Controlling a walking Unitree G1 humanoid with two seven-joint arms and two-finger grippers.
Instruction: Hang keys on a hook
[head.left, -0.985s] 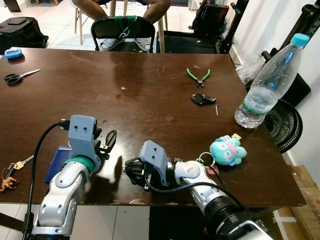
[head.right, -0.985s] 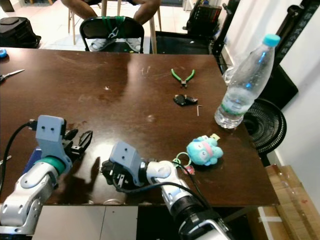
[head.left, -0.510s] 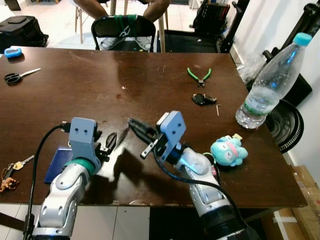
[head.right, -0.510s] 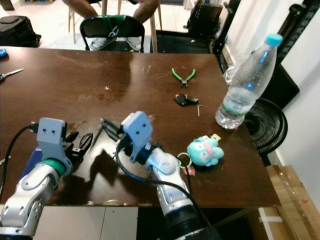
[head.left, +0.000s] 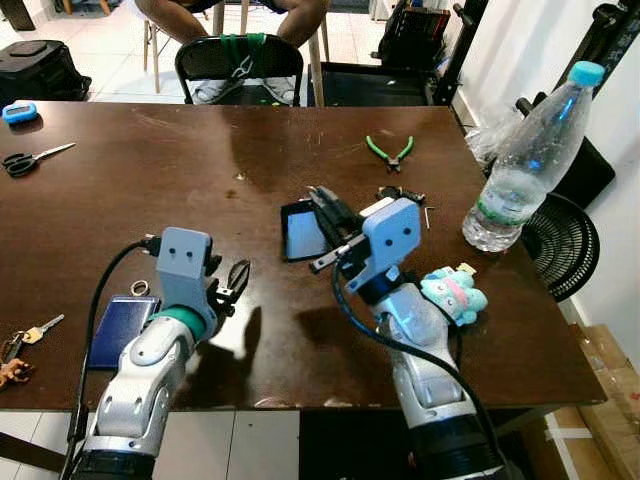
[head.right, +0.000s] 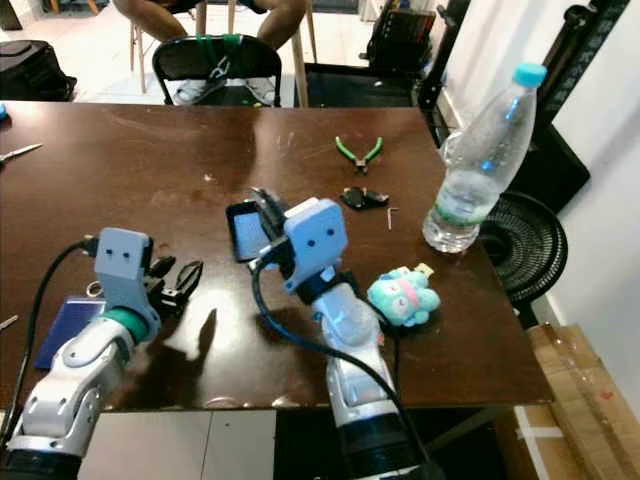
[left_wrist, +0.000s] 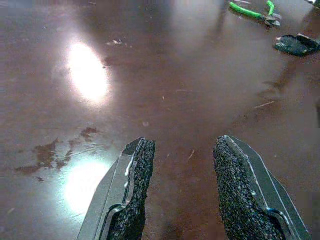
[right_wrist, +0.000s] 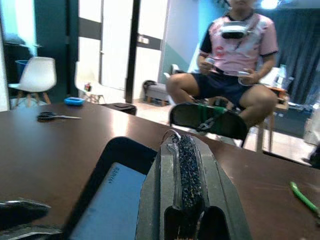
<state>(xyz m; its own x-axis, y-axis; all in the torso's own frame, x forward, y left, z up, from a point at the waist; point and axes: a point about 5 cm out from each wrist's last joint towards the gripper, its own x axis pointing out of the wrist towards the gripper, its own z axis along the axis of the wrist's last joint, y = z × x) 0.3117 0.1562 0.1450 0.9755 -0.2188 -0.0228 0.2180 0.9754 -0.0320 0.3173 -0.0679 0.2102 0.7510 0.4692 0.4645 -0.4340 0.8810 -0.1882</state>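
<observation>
Right tool (head.left: 327, 203) raised mid-table (head.left: 150, 190), well inboard.

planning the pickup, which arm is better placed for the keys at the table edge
Left, probably: the keys lie on its side, and the left claw is open, low over the table. The right claw is shut mid-table.

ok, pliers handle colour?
Green handles on the pliers, lying at the table's far side; clearest in the left eye view.

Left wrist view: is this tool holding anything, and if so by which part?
Nothing is held. The left tool is open over the table, and only bare brown tabletop shows between its two black fingers.
</observation>
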